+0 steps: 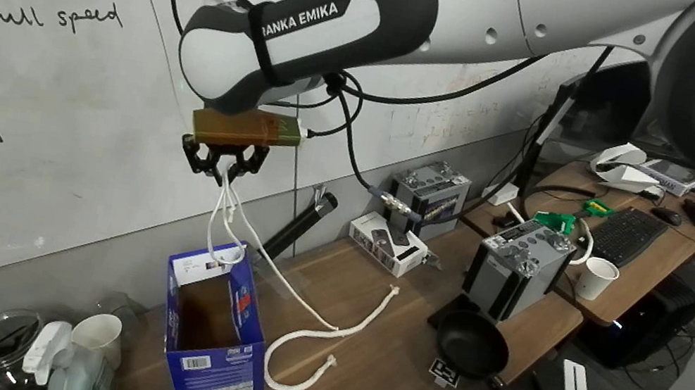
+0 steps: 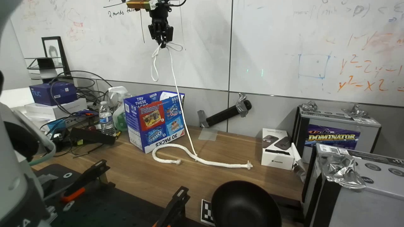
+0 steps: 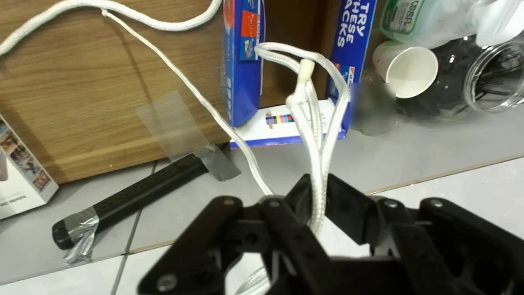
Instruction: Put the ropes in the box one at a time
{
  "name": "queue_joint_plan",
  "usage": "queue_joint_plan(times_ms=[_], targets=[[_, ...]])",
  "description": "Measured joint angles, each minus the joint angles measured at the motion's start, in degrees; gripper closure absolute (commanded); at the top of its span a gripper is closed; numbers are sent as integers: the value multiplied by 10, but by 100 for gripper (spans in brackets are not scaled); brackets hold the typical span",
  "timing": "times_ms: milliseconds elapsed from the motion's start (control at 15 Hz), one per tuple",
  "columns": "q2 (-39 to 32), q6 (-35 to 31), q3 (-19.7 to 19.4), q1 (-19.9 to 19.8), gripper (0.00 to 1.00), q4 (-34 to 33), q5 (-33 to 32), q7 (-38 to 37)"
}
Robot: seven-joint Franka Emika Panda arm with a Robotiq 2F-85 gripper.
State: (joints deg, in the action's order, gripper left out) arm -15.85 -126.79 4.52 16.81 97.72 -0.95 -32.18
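The table bears the box at left in both exterior views, mouth up. The thick rope lies curved on the table just right of it. High above, the gripper is squeezed tight on the thin rope, whose loops dangle while one end slants right, down to the thick rope.

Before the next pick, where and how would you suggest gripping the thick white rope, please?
Probably from above, pinching the thick white rope across its nearly straight stretch, which lies flat, clear of the blue snack box and the thin white rope.
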Motion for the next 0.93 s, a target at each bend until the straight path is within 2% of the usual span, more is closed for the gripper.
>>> queue_joint_plan(times_ms=[600, 933], targets=[[-74, -42, 55, 6, 96, -12, 22, 76], [-116, -62, 68, 8, 96, -11, 43, 116]])
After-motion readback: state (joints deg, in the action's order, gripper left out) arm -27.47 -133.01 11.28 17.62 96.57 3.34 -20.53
